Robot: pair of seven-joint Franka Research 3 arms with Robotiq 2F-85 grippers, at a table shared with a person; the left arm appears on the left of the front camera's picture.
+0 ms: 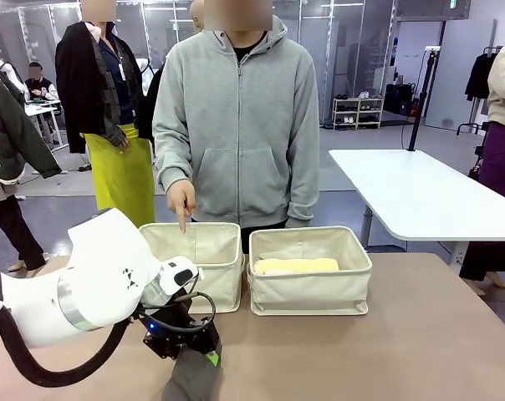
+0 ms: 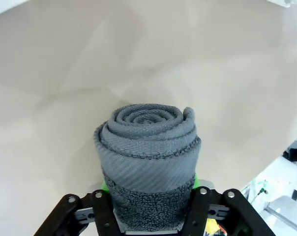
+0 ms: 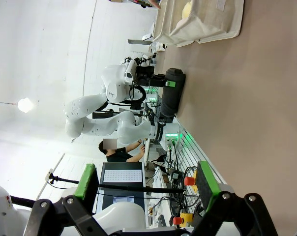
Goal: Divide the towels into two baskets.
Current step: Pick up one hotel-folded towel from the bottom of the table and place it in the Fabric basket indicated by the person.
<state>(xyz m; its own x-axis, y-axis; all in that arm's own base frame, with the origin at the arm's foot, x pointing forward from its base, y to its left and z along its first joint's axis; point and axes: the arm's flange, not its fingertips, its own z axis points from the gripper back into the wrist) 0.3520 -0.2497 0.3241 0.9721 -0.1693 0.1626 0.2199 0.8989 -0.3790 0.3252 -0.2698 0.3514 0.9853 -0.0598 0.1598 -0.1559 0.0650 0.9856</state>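
From my seat I see the left claw [image 1: 194, 347] clenched on the dark grey towel [image 2: 147, 162] — a tight terry roll, its spiral end facing the wrist camera, the coils ribbed on the outside and nubby lower down where the green pads [image 2: 105, 187] press into it. In the front view the towel hangs low near the counter's near edge, below the black claw body, with the white arm [image 1: 85, 288] curving in from the left.

The right claw [image 3: 146, 189] is released, its green-padded fingers [image 3: 87, 181] spread wide apart with nothing between them.

Two baskets of cream canvas stand side by side at the middle of the counter [image 1: 436, 334], soft-walled and rectangular, almost touching. The right basket [image 1: 309, 288] holds a pale yellow towel [image 1: 296, 266] lying flat along its length. The left basket [image 1: 198, 263] is empty. A person in a grey zip hoodie stands at the far side, one hand [image 1: 182, 203] pointing a finger down over the left basket's back rim.

The counter is a matte brown, smooth and plain. Beyond it the room has a grey floor, a white table [image 1: 420, 196] at right, glass partitions and other people standing farther off.
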